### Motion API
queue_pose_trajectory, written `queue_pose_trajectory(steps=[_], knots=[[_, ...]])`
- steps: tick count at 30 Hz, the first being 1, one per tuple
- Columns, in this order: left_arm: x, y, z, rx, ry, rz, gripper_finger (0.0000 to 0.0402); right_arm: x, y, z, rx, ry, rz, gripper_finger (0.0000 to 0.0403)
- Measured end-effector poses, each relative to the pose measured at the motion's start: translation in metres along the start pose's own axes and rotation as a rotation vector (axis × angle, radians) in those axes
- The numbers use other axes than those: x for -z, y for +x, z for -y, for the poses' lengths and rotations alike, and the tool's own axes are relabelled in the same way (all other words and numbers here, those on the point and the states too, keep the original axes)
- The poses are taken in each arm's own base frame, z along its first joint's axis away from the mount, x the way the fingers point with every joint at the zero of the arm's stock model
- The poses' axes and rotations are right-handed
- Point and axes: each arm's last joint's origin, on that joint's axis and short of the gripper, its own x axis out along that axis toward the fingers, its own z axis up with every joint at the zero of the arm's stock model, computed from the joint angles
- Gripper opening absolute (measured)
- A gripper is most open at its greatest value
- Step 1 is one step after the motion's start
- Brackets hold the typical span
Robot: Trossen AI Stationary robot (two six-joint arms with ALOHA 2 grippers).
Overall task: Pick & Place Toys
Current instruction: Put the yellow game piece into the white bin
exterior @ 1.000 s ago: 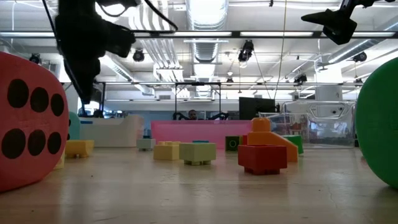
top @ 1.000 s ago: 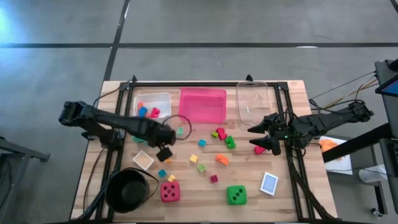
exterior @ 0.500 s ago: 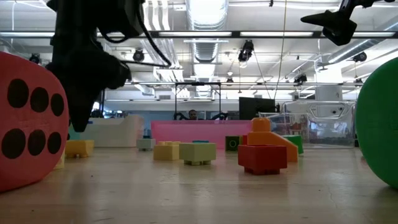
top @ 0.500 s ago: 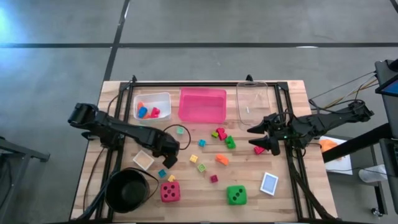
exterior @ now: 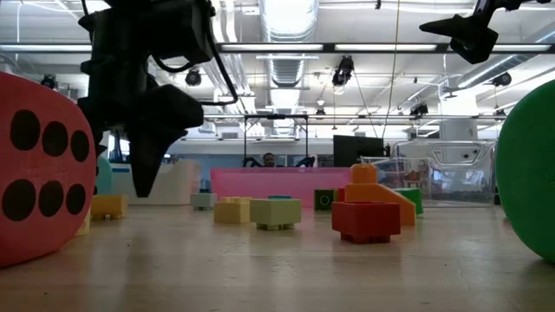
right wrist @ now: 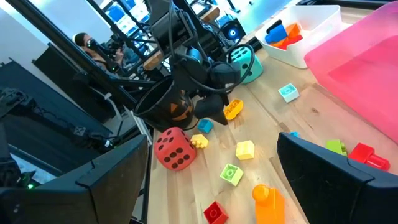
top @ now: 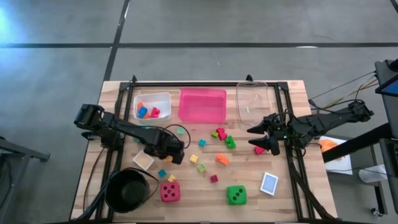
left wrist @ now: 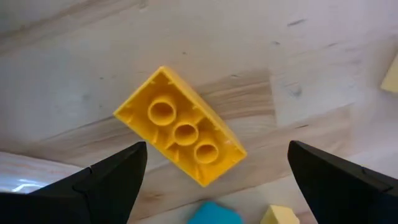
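My left gripper point(top: 170, 153) points straight down, open, just above the table at centre left. A yellow three-stud brick point(left wrist: 180, 142) lies flat on the wood between its two fingers point(left wrist: 118, 177), which do not touch it. In the right wrist view the same brick point(right wrist: 232, 110) shows under that gripper point(right wrist: 214, 106). Small blocks point(top: 222, 134) lie scattered across the middle. A red die point(top: 170, 191) and a green die point(top: 236, 195) rest near the front edge. My right gripper point(top: 262, 139) hovers open at the right, high above a red block point(top: 258, 150).
A white tray point(top: 163, 98) with a few blocks, a pink tray point(top: 203, 104) and a clear tray point(top: 252, 102) line the far edge. A black bowl point(top: 127, 190) stands front left. One card point(top: 268, 183) lies front right, another point(top: 143, 160) beside my left gripper.
My left gripper has sunk toward the table and shifted slightly toward the right edge, rolling about its own axis as it came down over the yellow brick. It stays open. My right arm has kept still.
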Motion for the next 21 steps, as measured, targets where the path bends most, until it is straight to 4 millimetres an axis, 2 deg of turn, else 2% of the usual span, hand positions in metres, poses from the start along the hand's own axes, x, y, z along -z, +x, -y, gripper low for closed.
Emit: queue_pose_trajectory(steps=[6,9,21], knots=[[-0.002,0.007,-0.001,-0.027,-0.083,0.001,0.0391,0.000,0.000,0.000,0.000,-0.003,-0.001,0.0348],[-0.003,0.011,-0.001,-0.044,-0.115,0.011,0.0378,0.000,0.000,0.000,0.001,-0.004,-0.001,0.0348],[-0.013,0.013,-0.002,-0.053,-0.168,0.064,0.0222,0.000,0.000,0.000,0.001,-0.011,-0.001,0.0348]])
